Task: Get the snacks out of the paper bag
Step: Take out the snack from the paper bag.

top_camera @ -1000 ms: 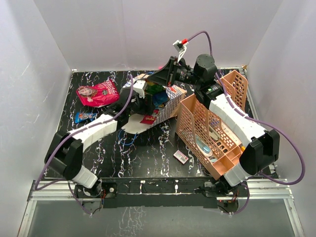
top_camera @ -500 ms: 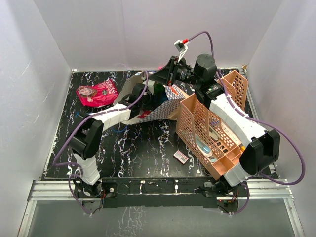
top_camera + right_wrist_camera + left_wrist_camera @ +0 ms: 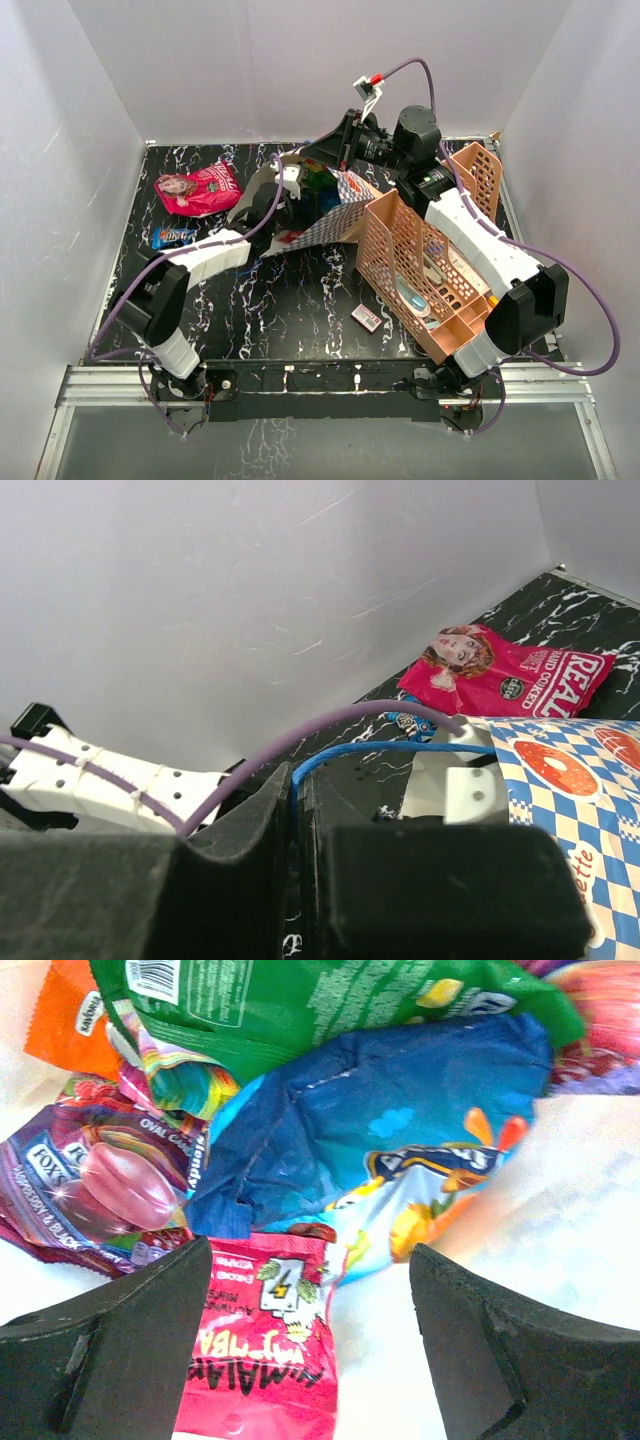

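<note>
Left gripper (image 3: 310, 1270): jaws stood wide apart inside the paper bag (image 3: 345, 215), gripping nothing. A pink packet (image 3: 265, 1360) lay on the white lining between them.
Right gripper (image 3: 297, 780): closed tight on the blue cord handle (image 3: 400, 748) at the far side of the bag's mouth.
Paper bag: lay tilted on its side at the far middle of the desk (image 3: 300, 300), with its mouth toward the left. It was just left of the peach rack (image 3: 430, 270).
Inside the bag: a large blue chip bag (image 3: 370, 1150) lay in the middle, and a green packet (image 3: 300, 1010) overlapped its far edge. An orange packet (image 3: 70, 1020) showed at the corner of the wrist view. A purple candy pack (image 3: 90, 1190) lay beside the blue bag, touching the pink packet.
Out on the desk: a pink-red bag (image 3: 197, 188) lay flat at the far left, almost touching the paper bag's mouth. A small blue packet (image 3: 172, 236) lay just near of it.
Elsewhere: a small white-pink box (image 3: 367, 318) sat on the desk, just beside the rack's near-left side.
</note>
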Action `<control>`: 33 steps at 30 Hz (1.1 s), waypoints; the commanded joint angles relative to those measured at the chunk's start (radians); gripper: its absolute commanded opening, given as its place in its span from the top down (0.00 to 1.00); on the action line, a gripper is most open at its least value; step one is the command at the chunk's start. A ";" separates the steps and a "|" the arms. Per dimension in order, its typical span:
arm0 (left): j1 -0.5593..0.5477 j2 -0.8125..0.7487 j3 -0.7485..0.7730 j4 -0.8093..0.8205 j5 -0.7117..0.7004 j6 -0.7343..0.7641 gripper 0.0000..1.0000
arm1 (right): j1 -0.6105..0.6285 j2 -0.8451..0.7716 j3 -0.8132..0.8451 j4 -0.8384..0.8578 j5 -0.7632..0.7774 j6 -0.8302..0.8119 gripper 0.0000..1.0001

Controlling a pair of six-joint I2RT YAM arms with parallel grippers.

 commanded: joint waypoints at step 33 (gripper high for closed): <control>-0.249 -0.126 -0.070 0.153 -0.361 0.180 0.30 | 0.009 -0.122 0.090 -0.198 0.003 -0.222 0.92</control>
